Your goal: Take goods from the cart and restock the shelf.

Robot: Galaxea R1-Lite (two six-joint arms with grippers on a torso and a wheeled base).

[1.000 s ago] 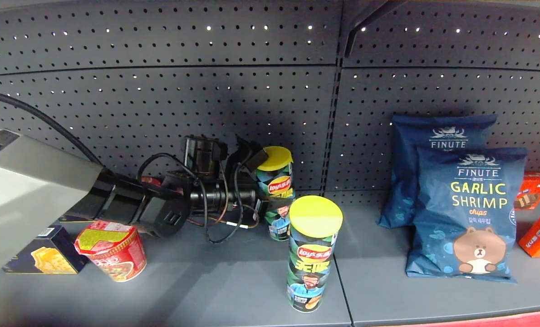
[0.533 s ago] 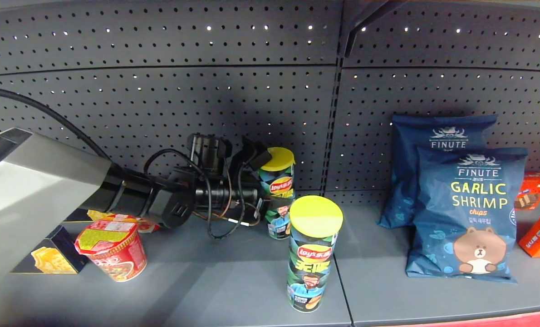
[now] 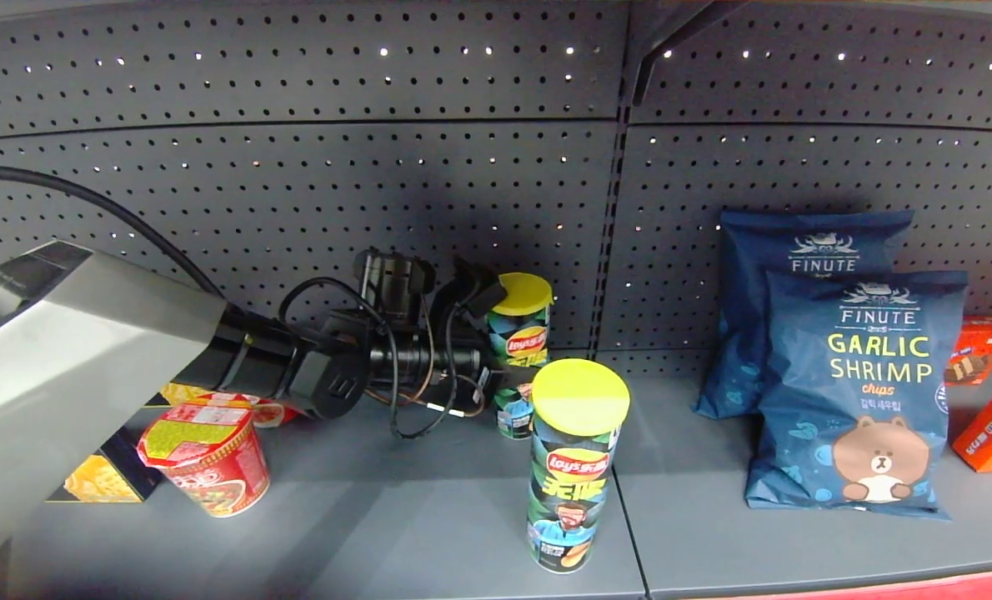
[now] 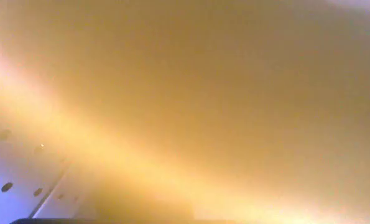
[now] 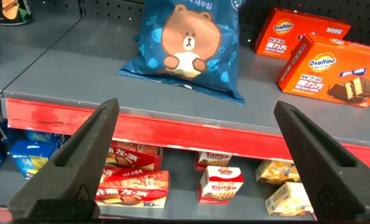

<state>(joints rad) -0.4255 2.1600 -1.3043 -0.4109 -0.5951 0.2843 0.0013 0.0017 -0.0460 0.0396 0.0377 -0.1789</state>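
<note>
The can (image 3: 523,342) is standing upright at the back of the shelf (image 3: 429,508), just behind a second can (image 3: 578,467), with its lid pointing up, its long axis running vertical and the left claw (image 3: 493,337) pinching its upper half. The placing step is looking almost done, so the next move is calling for a gentle release and a straight pull-back. The right claw (image 5: 196,106) is hanging spread wide.

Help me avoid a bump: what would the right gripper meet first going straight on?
Probably the shelf's red front rail, in front of the garlic shrimp chips bag; the open right gripper aims there, though depth is unclear.
</note>
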